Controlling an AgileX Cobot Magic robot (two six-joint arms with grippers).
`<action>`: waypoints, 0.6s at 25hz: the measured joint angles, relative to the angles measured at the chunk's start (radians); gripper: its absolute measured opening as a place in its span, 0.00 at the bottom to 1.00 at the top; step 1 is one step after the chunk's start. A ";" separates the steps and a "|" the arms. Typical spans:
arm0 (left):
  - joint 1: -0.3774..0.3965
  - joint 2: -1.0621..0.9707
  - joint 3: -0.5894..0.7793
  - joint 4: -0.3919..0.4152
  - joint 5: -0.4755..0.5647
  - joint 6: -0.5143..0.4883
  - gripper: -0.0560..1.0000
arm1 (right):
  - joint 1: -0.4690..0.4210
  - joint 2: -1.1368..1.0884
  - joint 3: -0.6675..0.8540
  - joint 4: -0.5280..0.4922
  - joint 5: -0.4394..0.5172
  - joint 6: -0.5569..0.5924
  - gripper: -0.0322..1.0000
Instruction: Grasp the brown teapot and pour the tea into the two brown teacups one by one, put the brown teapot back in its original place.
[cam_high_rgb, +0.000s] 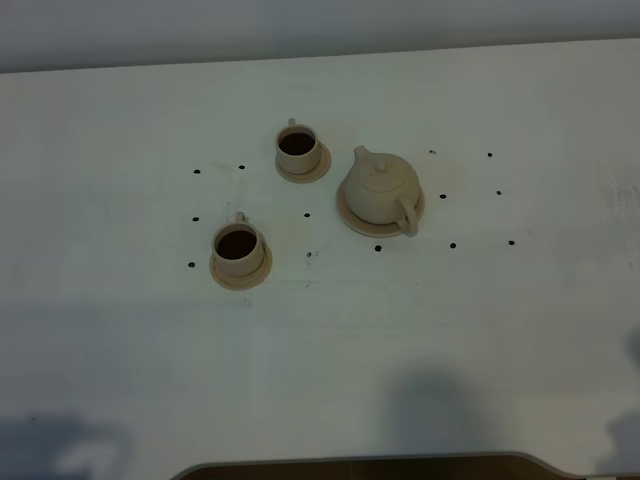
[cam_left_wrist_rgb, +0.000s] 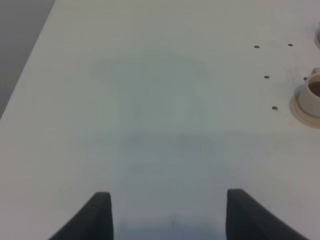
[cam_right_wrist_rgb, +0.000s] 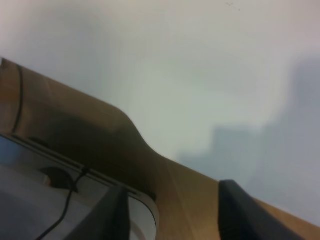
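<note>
The brown teapot (cam_high_rgb: 379, 189) is sitting on its saucer (cam_high_rgb: 350, 220), both teacups (cam_high_rgb: 297, 148) (cam_high_rgb: 238, 247) seemingly holding tea — the task is looking finished; left gripper (cam_left_wrist_rgb: 167, 212) and right gripper (cam_right_wrist_rgb: 172, 212) are hanging wide, empty.

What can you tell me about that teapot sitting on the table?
The brown teapot is squat, round and pale tan, seemingly matte ceramic. A knobbed lid sits closed on top, the short spout points toward the table's far side, and the loop handle faces the near side. It stands upright on a wide matching saucer, right of the two filled cups. No gripper touches it.
</note>
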 joint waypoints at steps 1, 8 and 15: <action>0.000 0.000 0.000 0.000 0.000 0.000 0.56 | 0.000 -0.001 0.000 0.000 0.000 0.000 0.44; 0.000 0.000 0.000 0.000 0.000 0.000 0.56 | -0.022 -0.036 0.001 -0.006 0.000 0.012 0.44; 0.000 0.000 0.000 0.000 0.000 0.000 0.56 | -0.315 -0.171 0.001 -0.007 0.001 0.015 0.44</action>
